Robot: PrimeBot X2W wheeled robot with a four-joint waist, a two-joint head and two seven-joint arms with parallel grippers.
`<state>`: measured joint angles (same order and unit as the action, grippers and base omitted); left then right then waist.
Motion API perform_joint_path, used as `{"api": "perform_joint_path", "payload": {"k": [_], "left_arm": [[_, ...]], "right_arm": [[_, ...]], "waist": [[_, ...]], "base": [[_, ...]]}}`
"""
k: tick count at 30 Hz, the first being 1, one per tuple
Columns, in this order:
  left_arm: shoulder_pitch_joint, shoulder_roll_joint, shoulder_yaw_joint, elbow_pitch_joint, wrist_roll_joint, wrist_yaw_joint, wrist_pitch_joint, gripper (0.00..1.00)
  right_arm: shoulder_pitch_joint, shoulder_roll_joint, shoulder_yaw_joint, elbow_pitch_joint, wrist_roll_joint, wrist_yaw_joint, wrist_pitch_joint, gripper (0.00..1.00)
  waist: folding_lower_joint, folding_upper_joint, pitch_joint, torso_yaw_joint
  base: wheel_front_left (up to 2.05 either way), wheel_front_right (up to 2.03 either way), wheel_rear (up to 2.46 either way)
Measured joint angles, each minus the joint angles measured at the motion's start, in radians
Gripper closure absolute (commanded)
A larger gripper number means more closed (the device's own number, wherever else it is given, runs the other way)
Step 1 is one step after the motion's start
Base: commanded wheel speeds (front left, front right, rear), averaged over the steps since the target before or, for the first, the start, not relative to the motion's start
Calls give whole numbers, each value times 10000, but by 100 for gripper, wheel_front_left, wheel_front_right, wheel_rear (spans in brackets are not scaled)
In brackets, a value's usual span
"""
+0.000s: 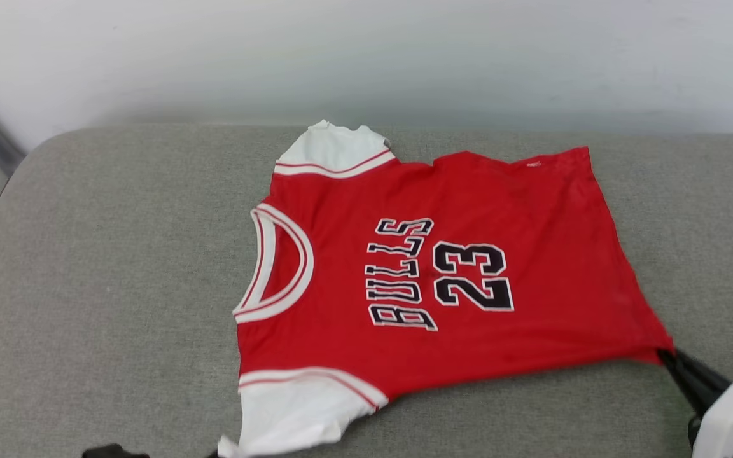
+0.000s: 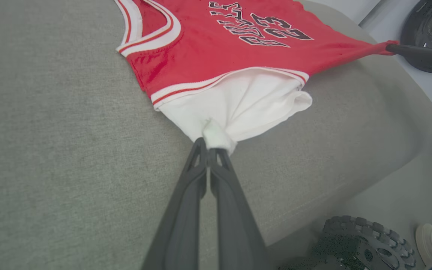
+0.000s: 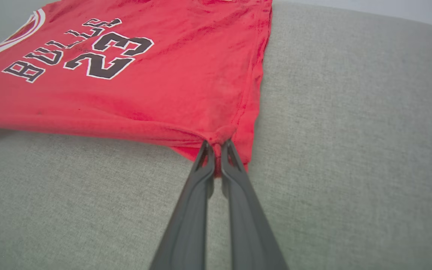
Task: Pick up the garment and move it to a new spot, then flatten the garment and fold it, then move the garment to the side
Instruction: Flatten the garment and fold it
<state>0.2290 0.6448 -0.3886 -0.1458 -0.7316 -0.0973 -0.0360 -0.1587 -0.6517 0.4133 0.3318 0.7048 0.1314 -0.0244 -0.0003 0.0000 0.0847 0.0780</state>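
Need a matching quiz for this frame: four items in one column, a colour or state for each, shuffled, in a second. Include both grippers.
Items, all at the garment:
1. left gripper
2. right gripper
3. collar
4. print

States:
A. black, outlined in white
B. jaws shut on the red hem corner
C. red and white stripes
D. jaws shut on the white sleeve

Pairs: 1-D, 2-B, 3-C, 4-A
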Motion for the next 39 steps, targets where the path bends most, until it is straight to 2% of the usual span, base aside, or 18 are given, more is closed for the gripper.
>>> {"api": "perform_joint_path", "payload": {"k": [9,16,21,27,32,39], "left_arm": [[901,644,-328,-648,-888,-173,700,100],[290,617,2,-1078,-805,-219,82,100],[-755,539,412,-1233,-491,-228,-433,100],[-2356,639,326,-1053,301,-232,-186,100],[-3551,397,163,-337,337,-247,211,100],[-4934,224,-29,842,364,-263,405,100]], "right_arm": [[2027,-15,-1028,-1588,313,-2,1126,100],[2192,148,-1726,-2792,328,-2,1584,100],[1849,138,-2226,-3390,341,-2,2125,100],[1164,247,-2591,-3697,186,-4,2836,100],[333,282,-2535,-3597,-15,-4,3325,100],[-580,180,-1919,-3108,-140,-4,3599,100]], "waist": [[1,0,-118,-178],[2,0,117,-307],[3,0,549,-329],[4,0,1316,-303],[5,0,1987,-312],[5,0,2670,-332]], "base": [[0,0,0],[0,0,0],[0,0,0],[0,0,0],[0,0,0],[0,0,0]]}}
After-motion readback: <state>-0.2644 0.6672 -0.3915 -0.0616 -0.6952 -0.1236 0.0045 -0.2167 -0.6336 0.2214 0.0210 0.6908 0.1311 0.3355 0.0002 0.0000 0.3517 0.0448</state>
